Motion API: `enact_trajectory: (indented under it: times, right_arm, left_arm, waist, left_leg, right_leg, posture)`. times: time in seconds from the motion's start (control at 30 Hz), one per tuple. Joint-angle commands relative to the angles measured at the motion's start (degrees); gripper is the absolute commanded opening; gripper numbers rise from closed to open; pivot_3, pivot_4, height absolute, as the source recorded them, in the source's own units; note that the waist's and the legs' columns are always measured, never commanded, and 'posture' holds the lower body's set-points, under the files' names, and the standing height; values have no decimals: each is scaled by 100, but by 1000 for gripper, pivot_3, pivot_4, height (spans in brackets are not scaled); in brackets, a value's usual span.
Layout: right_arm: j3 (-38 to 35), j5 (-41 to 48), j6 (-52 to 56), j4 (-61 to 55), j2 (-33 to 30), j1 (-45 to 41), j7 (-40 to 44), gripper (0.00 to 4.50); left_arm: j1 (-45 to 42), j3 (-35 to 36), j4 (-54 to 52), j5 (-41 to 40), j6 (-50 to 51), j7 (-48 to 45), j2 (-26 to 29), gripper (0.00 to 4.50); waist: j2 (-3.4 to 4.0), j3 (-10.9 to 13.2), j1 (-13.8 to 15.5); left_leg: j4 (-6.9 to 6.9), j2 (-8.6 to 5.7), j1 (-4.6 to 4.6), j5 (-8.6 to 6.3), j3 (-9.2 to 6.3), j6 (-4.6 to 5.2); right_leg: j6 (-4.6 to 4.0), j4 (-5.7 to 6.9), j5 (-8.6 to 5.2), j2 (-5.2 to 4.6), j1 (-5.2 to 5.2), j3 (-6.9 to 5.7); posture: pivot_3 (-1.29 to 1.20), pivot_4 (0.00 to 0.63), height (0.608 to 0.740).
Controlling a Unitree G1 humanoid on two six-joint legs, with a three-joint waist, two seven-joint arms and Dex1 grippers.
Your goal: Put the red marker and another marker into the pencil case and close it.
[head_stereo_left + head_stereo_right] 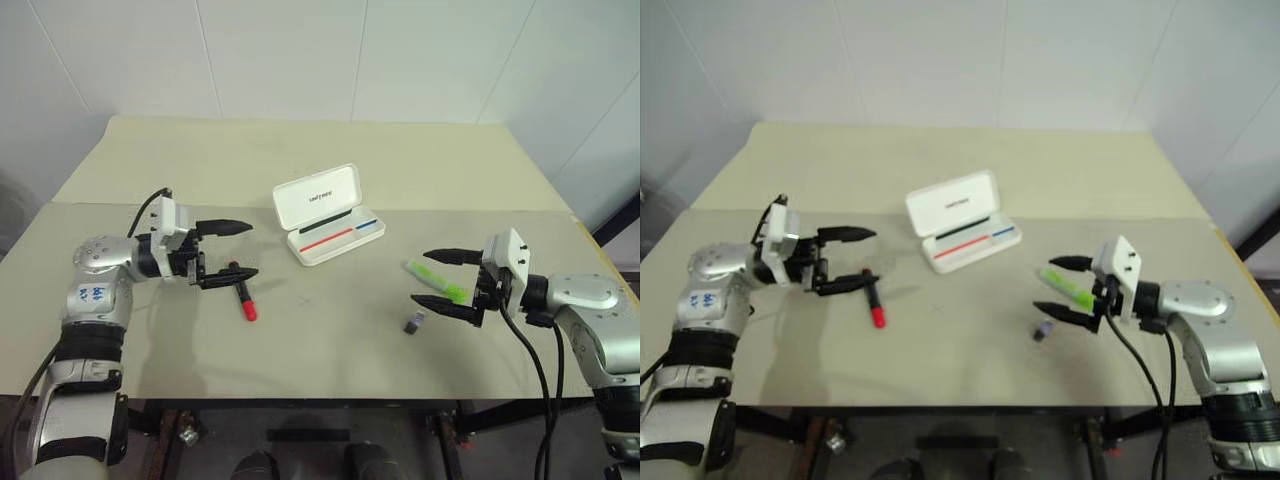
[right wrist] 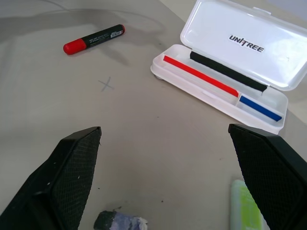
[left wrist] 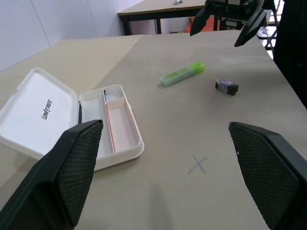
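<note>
The white pencil case (image 1: 328, 214) lies open near the table's middle, its lid tipped back and a red-and-blue stripe showing inside. The red marker (image 1: 244, 295), black with a red cap, lies on the table left of the case. My left gripper (image 1: 236, 250) hovers open just above its black end, empty. The light-green marker (image 1: 434, 280) lies to the right of the case. My right gripper (image 1: 432, 278) stands open around that marker's place, raised above the table, with nothing between its fingers.
A small dark grey stubby object (image 1: 414, 322) lies near the green marker, toward the front edge. A faint pencilled cross (image 2: 106, 85) marks the table between the two markers. A seam runs across the tabletop behind the case.
</note>
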Motion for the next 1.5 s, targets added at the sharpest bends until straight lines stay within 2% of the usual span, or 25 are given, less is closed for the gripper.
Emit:
enact_trajectory:
  times: [0.03,0.37,0.87,1.13,1.33,1.5]
  right_arm:
    - [-302,188,-17,-388,84,59,-236,4500]
    - [-269,237,21,-851,444,350,-706,4500]
    - [-371,231,-119,-1063,561,866,-954,4500]
    - [-358,218,-128,-1163,622,943,-1128,4500]
    - [-362,205,-149,-1186,625,1020,-1204,4500]
    - [-353,203,-193,-1118,623,1007,-1217,4500]
  left_arm:
    - [-418,-75,304,110,-194,-94,-100,4471]
    - [-1395,-443,1512,659,-413,60,-733,4471]
    - [-2243,-950,3534,1844,-720,772,-1477,4471]
    - [-2472,-941,4007,2189,-841,969,-1756,4471]
    - [-2662,-1065,4277,2594,-620,1678,-1890,4471]
    - [-2698,-1164,4339,2828,-654,1776,-1974,4471]
  waist:
    - [0,0,-2]
    - [-1,1,-13]
    - [-6,5,11]
    - [-7,6,64]
    - [-8,6,117]
    - [-8,6,122]
  left_leg:
    - [1,-1,0,0,0,0]
    - [1,-1,-2,0,-1,0]
    - [-2,-3,-4,-2,-2,2]
    - [-3,-3,-3,-2,-1,3]
    - [-3,-4,-4,-3,-1,2]
    - [-3,-5,-4,-3,-1,2]
  right_leg:
    - [0,1,0,0,1,0]
    - [3,0,1,3,0,1]
    - [8,-4,0,4,-2,3]
    - [9,-4,-1,4,-3,4]
    - [9,-6,-1,4,-3,4]
    - [9,-6,-1,4,-3,3]
  posture:
    - [0,150,740]
    - [0,150,740]
    - [0,150,740]
    - [0,150,740]
    - [0,150,740]
    - [0,150,740]
